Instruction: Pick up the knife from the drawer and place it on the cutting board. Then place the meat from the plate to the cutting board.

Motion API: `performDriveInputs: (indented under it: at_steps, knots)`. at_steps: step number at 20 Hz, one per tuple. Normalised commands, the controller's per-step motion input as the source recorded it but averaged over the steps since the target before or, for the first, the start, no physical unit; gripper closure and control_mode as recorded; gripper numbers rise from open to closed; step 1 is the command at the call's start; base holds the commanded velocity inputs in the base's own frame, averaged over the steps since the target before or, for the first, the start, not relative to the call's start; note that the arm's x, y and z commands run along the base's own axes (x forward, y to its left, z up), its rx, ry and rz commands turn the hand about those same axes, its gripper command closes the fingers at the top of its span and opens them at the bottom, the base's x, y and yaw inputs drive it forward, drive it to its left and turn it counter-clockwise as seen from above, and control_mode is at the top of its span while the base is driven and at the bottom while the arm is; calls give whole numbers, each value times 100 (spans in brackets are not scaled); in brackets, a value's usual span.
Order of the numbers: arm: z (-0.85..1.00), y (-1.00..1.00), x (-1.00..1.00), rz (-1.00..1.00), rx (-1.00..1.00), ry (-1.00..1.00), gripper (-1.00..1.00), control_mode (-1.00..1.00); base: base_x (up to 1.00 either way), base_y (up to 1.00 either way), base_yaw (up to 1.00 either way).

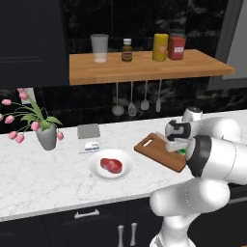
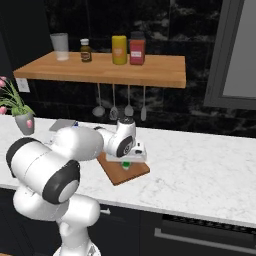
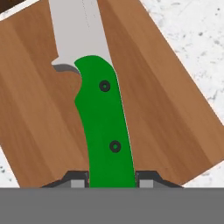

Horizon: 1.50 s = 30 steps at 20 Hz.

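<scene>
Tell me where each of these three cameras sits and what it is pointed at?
Left base view: behind the arm, on its left, looking forward and down at the counter; the white arm rises at lower right over the cutting board, beside the meat on its plate.
Right base view: behind-right; arm at lower left, same board.
Hand view: on the hand, looking along the end effector, shut on the knife above the board.
All three share board and knife.

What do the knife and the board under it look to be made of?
Knife: matte grey blade, likely steel; matte green handle with two dark rivets, probably plastic. Cutting board: brown with lengthwise grain streaks, so it looks like wood, though everything here is rendered.
</scene>
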Motion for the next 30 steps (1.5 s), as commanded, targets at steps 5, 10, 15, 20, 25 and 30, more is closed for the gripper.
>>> performDriveInputs:
  at_steps: [5, 10, 15, 20, 25, 30]
  knots:
    - [-33, -18, 14, 0, 0, 2, 100, -100, 0, 0, 0]
    - [-15, -1, 19, 0, 0, 0, 100, -100, 0, 0, 0]
    - [-12, 0, 11, 0, 0, 0, 100, -100, 0, 0, 0]
    - [0, 0, 0, 0, 0, 0, -100, -100, 0, 0, 0]
    - [0, 0, 0, 0, 0, 0, -100, -100, 0, 0, 0]
    - [2, 2, 0, 0, 0, 0, -100, -100, 0, 0, 0]
